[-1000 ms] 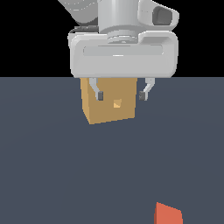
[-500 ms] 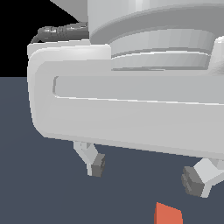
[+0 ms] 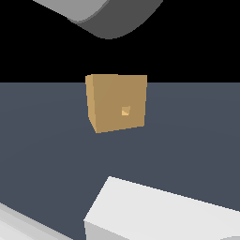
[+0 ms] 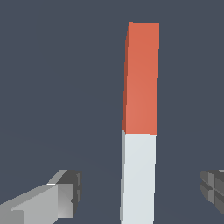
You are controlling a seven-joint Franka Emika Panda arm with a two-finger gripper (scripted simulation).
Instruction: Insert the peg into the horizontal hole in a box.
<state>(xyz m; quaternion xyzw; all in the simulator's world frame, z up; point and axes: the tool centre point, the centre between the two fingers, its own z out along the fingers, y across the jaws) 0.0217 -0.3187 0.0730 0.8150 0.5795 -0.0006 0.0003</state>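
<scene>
Peg (image 4: 139, 131) white end cut by wrist frame edge, one claw (image 4: 140, 192) finger (image 4: 52, 199) half out of frame, other barely in; exterior view: peg and claw not visible, grey arm parts cropped top and bottom, hole (image 3: 125, 111) depth too small to tell.

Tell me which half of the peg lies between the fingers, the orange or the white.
The white half. It sits between the open hand's fingers, untouched; the orange half extends beyond them.
</scene>
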